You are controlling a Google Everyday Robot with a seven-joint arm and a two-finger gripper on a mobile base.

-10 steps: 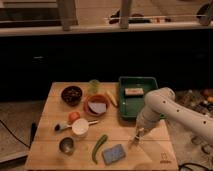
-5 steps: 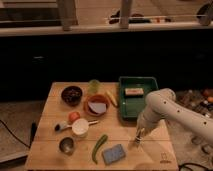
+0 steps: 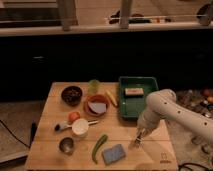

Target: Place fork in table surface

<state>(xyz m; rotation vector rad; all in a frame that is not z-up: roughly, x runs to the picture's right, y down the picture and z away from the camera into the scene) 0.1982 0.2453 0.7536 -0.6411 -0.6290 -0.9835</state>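
The fork (image 3: 136, 143) is a slim utensil at the tip of my gripper (image 3: 139, 134), its lower end touching or just above the light wooden table surface (image 3: 150, 155), right of the blue sponge (image 3: 114, 153). My white arm (image 3: 165, 107) comes in from the right, and the gripper points down over the front right of the table, below the green tray (image 3: 125, 107).
A dark bowl (image 3: 71, 94), green cup (image 3: 94, 86), red bowl (image 3: 96, 105), orange fruit (image 3: 74, 116), white cup (image 3: 80, 127), dark-handled utensil (image 3: 62, 126), metal cup (image 3: 66, 145) and long green vegetable (image 3: 99, 146) crowd the table's left half. The tray holds a small block (image 3: 133, 91).
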